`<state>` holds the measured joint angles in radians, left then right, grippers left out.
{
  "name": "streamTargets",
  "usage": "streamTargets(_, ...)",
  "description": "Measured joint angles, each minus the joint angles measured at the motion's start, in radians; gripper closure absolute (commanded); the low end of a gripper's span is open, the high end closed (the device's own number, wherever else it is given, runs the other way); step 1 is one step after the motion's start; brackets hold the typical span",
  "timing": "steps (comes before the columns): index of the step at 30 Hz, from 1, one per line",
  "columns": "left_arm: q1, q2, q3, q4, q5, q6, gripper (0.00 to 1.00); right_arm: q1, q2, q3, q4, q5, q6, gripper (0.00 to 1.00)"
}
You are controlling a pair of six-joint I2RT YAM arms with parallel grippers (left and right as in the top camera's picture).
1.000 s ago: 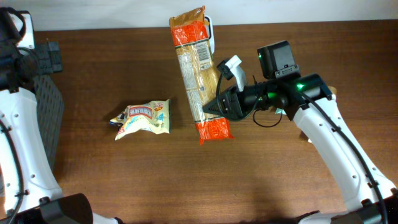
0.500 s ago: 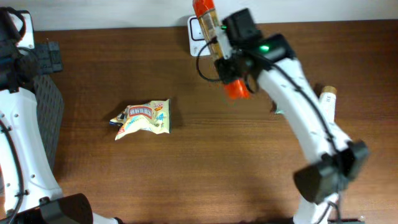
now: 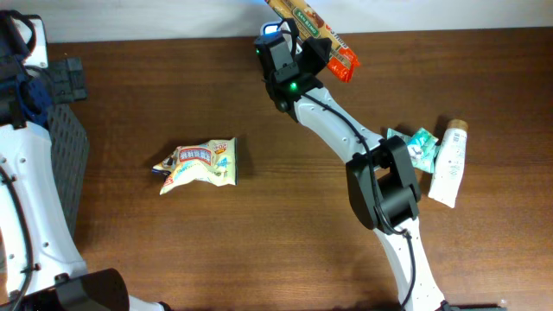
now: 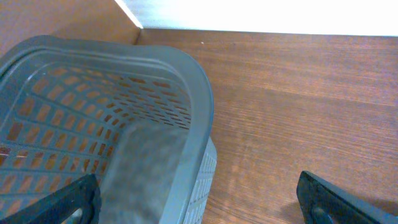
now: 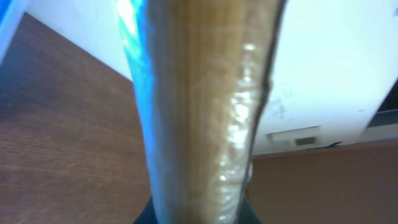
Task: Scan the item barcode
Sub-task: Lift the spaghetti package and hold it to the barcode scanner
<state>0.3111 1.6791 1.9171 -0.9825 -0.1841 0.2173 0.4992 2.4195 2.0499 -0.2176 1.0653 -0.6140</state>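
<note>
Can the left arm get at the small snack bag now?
Probably yes: the left gripper is open, the snack bag lies alone on bare table, and the right gripper holds the long packet at the far edge.

The overhead view looks straight down on the brown wooden tabletop (image 3: 259,242). The left wrist view sits high, close to the grey perforated plastic basket (image 4: 124,81), which overhead shows at left. The right wrist view faces the long tan plastic packet (image 5: 199,112) at very close range.

Long snack packet (image 3: 321,33): tan middle, orange-red end (other end cut off by frame), slanting diagonally over far edge of table (image 3: 259,242); wrapper glossy, held.
</note>
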Motion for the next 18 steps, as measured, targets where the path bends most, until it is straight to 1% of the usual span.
streamTargets(3,0.0,0.0,0.0,0.0,0.0,0.0,0.01,0.0,0.029,0.0,0.061,0.023,-0.081,0.96)
streamTargets(7,0.0,0.0,0.0,0.0,0.0,0.0,0.01,0.0,0.07,0.0,0.069,0.036,-0.127,0.96)
streamTargets(14,0.0,0.0,0.0,0.0,0.0,0.0,0.01,0.0,0.092,0.0,0.172,0.054,-0.149,0.96)
streamTargets(18,0.0,0.0,0.0,0.0,0.0,0.0,0.01,0.0,0.092,0.0,0.175,0.057,-0.149,0.96)
